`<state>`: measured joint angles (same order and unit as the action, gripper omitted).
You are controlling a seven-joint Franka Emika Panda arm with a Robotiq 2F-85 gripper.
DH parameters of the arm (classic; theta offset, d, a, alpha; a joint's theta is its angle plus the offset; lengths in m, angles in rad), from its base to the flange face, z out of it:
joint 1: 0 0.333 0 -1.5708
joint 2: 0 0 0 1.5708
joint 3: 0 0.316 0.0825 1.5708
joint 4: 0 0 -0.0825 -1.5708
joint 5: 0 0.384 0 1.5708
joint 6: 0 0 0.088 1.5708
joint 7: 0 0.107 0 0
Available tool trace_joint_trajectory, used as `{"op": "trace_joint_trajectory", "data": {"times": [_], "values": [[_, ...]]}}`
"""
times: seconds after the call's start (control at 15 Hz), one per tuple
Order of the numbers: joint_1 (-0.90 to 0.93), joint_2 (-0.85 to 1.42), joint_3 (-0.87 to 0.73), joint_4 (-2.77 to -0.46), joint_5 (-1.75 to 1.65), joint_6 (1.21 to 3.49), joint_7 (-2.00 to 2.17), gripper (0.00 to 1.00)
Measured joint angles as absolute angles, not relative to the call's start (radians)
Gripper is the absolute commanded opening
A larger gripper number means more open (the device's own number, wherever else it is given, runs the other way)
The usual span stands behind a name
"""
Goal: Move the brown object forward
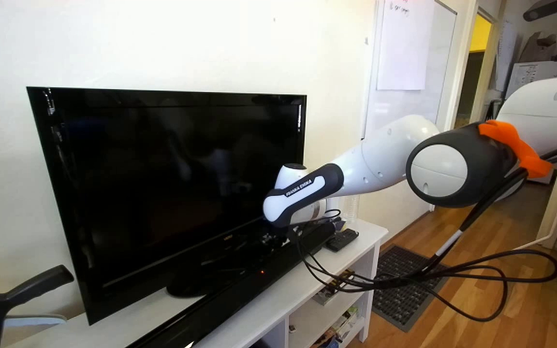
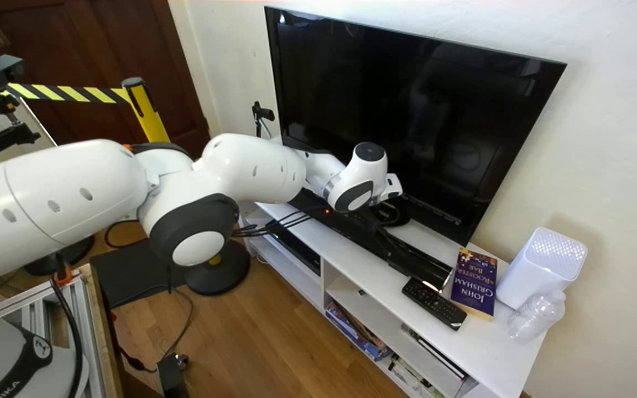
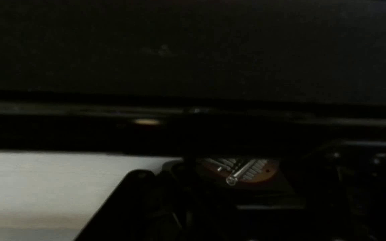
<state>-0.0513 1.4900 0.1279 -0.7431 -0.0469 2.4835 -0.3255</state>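
The brown object (image 3: 263, 174) shows in the wrist view as a small reddish-brown rounded piece with silvery metal tines and a dark hole. Its upper part is hidden behind a black band that looks like the television's lower frame. I cannot make it out in either exterior view. My gripper (image 3: 246, 162) is very dark in the wrist view; its fingers stand apart to the left and right, with the brown object showing between them. Contact cannot be told. In an exterior view the gripper (image 1: 276, 237) points down close before the television screen, behind the speaker bar.
The television (image 1: 172, 174) stands right beside the gripper. The black speaker bar (image 1: 240, 290) runs along the white stand (image 2: 374, 282). A remote (image 2: 434, 304), a book (image 2: 473, 282), a white box-like device (image 2: 542, 265) and a clear bottle (image 2: 537, 315) are at one end; a black clamp (image 1: 22, 299) is at the other.
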Motion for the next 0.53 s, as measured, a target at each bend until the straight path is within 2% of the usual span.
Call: {"op": "trace_joint_trajectory", "data": {"times": [0.53], "values": [[-0.031, 1.484, 0.129, -0.723, -0.047, 2.517, -0.329, 0.39]]}}
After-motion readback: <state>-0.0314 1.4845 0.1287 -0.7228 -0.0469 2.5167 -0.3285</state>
